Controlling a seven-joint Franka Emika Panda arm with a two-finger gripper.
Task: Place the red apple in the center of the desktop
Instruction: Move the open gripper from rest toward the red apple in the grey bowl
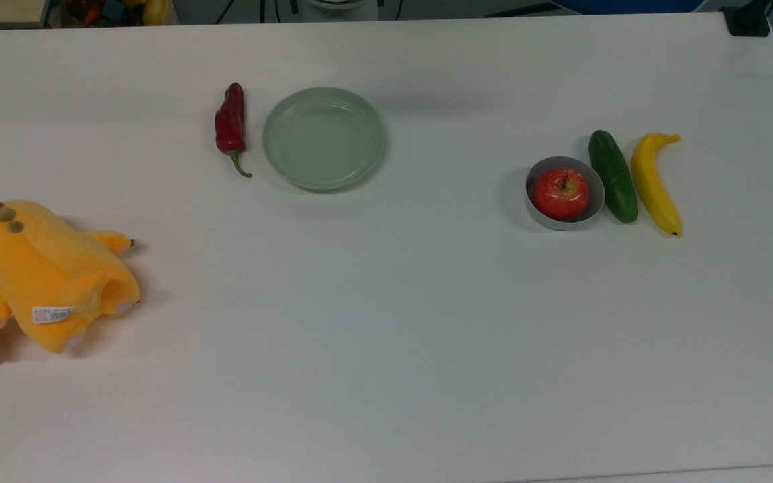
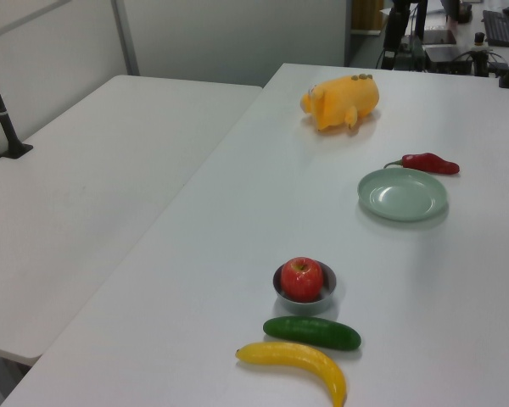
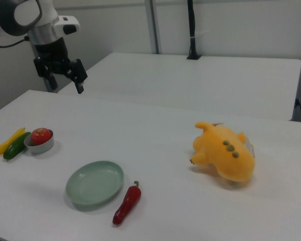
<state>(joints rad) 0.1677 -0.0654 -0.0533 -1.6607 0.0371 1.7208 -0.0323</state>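
The red apple sits inside a small grey bowl on the white table, stem up. Taking that bowl as the mark, a green cucumber lies just beside it and a yellow banana beyond the cucumber. Well apart from the bowl lie a pale green plate and a red chili, with an orange plush toy farther still. The tool hangs in the air above the table, fingers spread, gripping nothing.
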